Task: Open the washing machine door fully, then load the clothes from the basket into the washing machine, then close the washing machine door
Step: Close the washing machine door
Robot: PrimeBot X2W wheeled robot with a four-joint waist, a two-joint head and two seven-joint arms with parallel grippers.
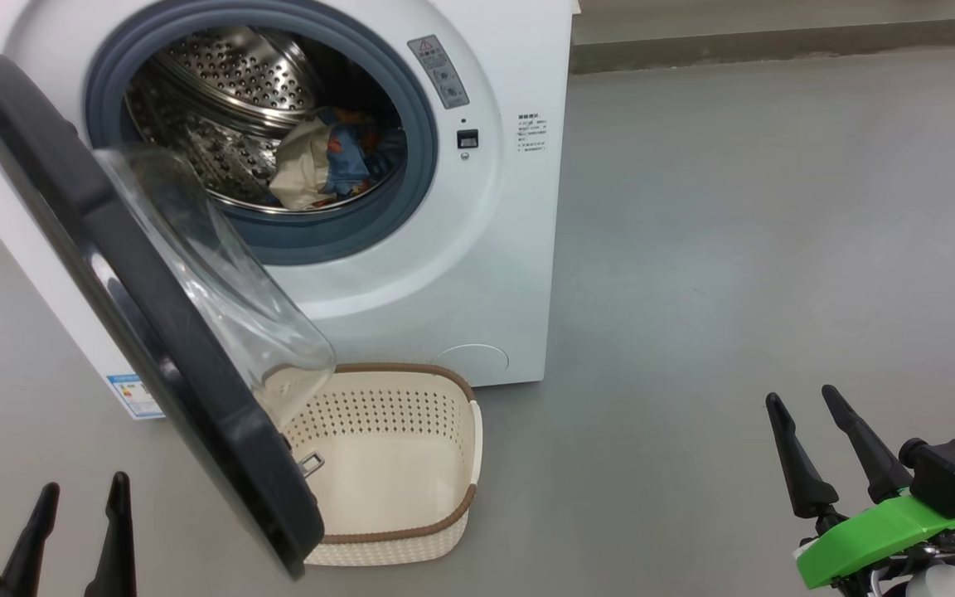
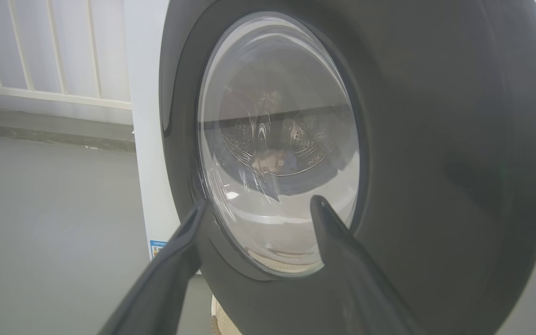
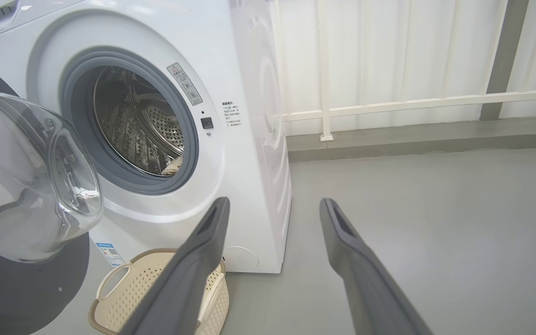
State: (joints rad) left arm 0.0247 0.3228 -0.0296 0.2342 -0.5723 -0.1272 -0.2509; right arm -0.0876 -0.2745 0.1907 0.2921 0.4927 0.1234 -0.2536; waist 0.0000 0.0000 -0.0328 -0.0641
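The white washing machine [image 1: 411, 274] has its drum open, and the clothes [image 1: 332, 157], blue printed fabric with cream cloth, lie inside on the drum's bottom. A bit of cream cloth [image 3: 175, 165] also shows in the right wrist view. The washing machine door [image 1: 154, 332] stands swung out, its clear glass bowl [image 3: 26, 177] over the basket [image 1: 411, 367], which is empty. My left gripper [image 1: 85, 485] is open, low on the left, facing the door's outer black rim [image 2: 435, 139]. My right gripper [image 1: 801, 396] is open over bare floor, far right of the basket [image 3: 147, 279].
Grey floor [image 1: 734, 249] stretches to the right of the machine. A white railing [image 3: 412, 102] on a low grey kerb runs behind it. A blue label sticker [image 1: 133, 394] sits at the machine's lower left corner.
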